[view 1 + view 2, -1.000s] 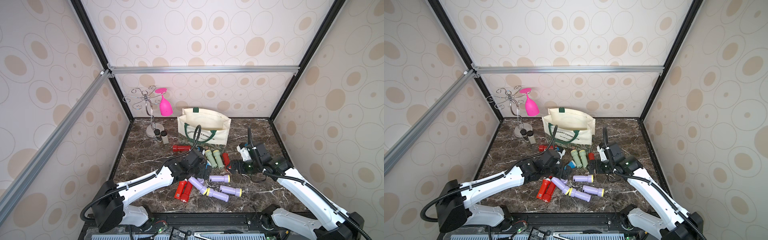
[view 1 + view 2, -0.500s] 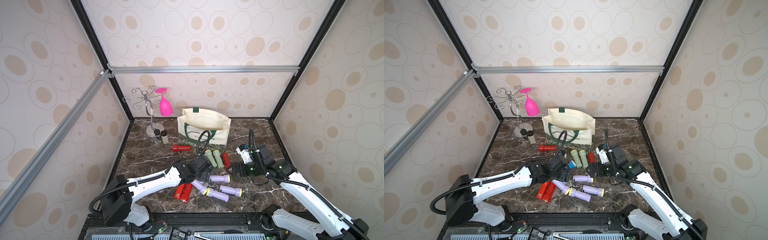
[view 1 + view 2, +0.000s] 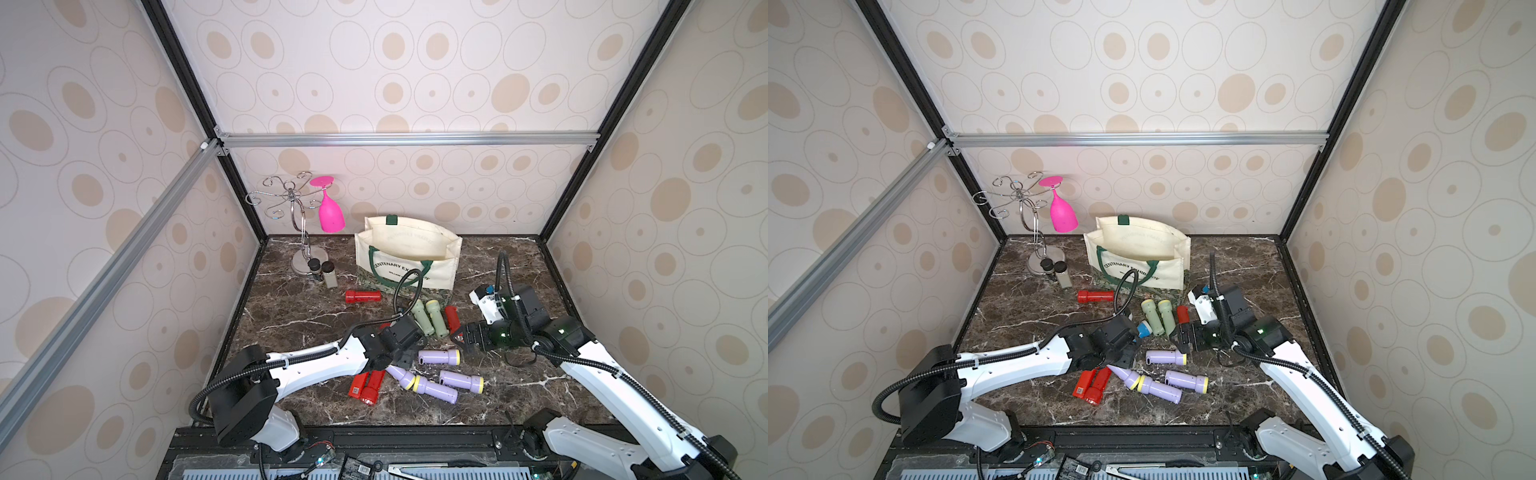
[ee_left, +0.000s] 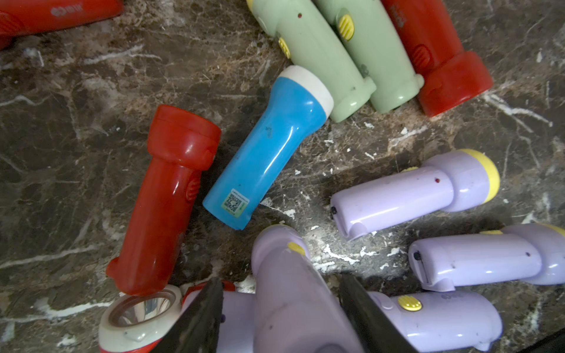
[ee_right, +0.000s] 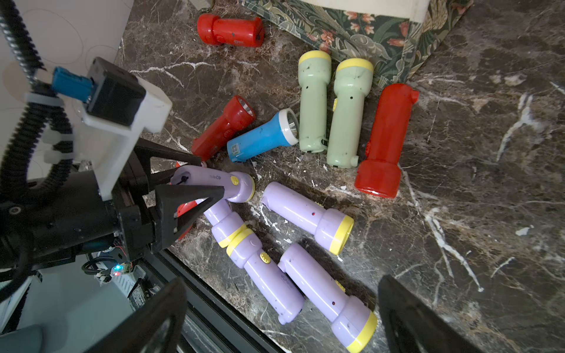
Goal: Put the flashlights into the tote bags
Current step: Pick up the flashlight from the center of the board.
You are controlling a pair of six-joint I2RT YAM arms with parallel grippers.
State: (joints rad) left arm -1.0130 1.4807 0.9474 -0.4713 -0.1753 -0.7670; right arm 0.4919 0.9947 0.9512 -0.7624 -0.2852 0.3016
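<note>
Several flashlights lie on the marble in front of the cream tote bag (image 3: 409,253), which stands upright with its mouth open. They include a red one (image 3: 363,296), two pale green (image 3: 430,318), a blue one (image 4: 266,146) and lilac ones (image 3: 439,356). My left gripper (image 4: 281,278) straddles a lilac flashlight (image 5: 214,183) that lies on top of another. One finger touches it, and a gap shows on the other side. My right gripper (image 5: 281,318) hovers wide open and empty over two lilac flashlights (image 5: 330,305) near the front edge.
A wire glass rack (image 3: 301,232) holding a pink glass (image 3: 331,212) stands at the back left, with two dark-capped jars (image 3: 322,270) beside its base. Patterned walls close in on three sides. A black rail (image 3: 374,432) runs along the front.
My left gripper has moved forward from the blue flashlight to the lilac pile, and its jaws have narrowed around a lilac flashlight. The right gripper has shifted slightly and stays wide open.
</note>
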